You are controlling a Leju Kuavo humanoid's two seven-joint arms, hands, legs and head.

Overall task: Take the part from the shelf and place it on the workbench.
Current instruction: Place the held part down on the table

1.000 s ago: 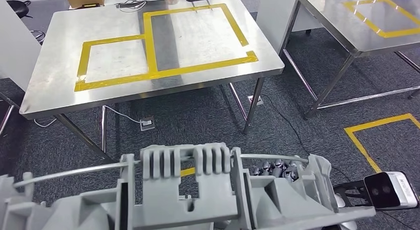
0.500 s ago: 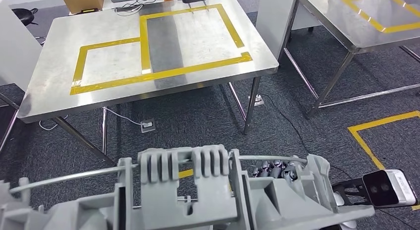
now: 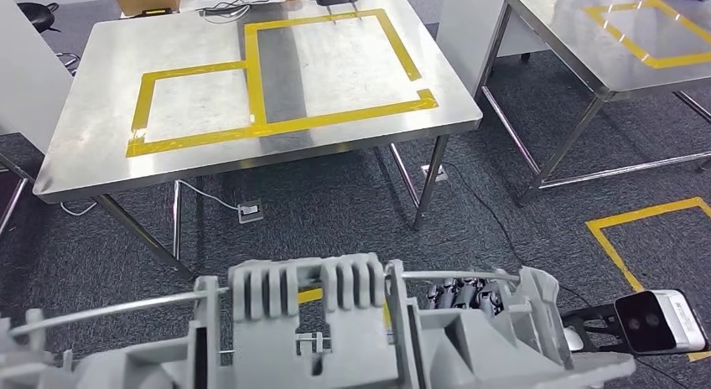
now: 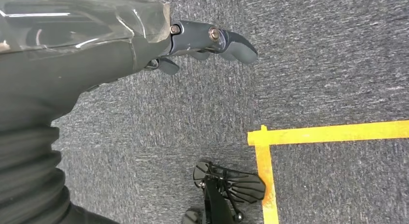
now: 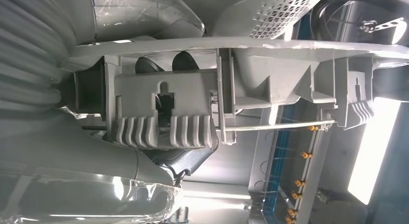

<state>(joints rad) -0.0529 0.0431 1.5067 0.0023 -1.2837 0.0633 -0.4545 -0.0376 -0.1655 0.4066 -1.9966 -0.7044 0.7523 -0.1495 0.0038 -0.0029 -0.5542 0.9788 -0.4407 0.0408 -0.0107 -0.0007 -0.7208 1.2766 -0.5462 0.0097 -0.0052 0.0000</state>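
Head view shows you the grey moulded part stretched across the bottom of the frame, carried low and close to the robot's body. The steel bench stands in the upper left and centre of the frame, well apart from the part, with open carpet between them. Yellow tape outlines on the bench top mark what is likely the drop zone, so you should judge the placement against those boxes.

The right hand sits at the lower right of the frame, its dark fingers curled against the part's far side. In the right wrist view the right hand clasps the ribbed block of the part, thumb on one face and fingers behind, so you can treat that side as firmly held.

In the left wrist view the left hand appears in the upper left of the frame over carpet, fingers loosely curled with nothing seen between them; whether it props the part's other end you cannot tell from these views.

The part is long and awkward, which is probably why it rides level across the body. A second bench stands in the upper right; steer clear of it.
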